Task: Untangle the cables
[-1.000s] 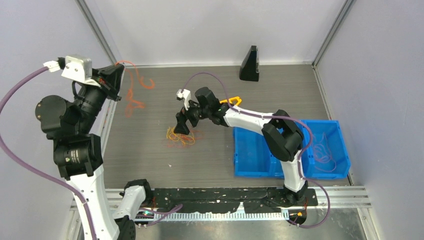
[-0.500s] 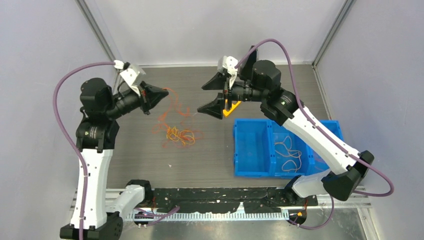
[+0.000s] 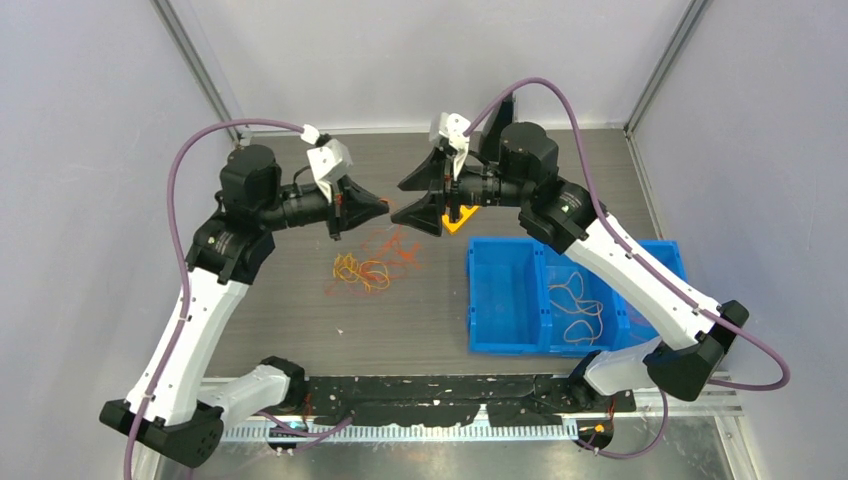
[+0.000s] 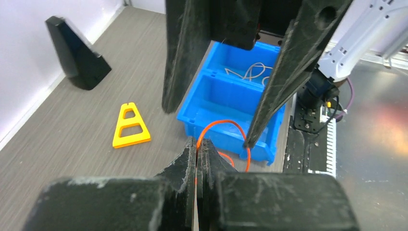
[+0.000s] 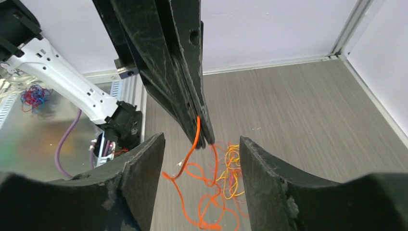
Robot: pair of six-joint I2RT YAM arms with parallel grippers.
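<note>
Top view: left of the blue bin (image 3: 472, 300), the left tool (image 3: 380, 207) pinches the orange cable (image 3: 398, 243) above the counter (image 3: 300, 320); the yellow cable (image 3: 360, 270) lies on the counter, farther from the bin. Left wrist: its fingers (image 4: 186, 161) press together on that strand. Right wrist: the right tool (image 5: 199, 140) gapes wide, facing it.

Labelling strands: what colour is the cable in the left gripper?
The thin cable is orange; right wrist view.

arms (image 3: 190, 320) 2 | bin (image 3: 500, 345) 1 | yellow triangle (image 4: 130, 126) 1 | black wedge (image 4: 77, 55) 1 | cables (image 3: 362, 272) uncountable
</note>
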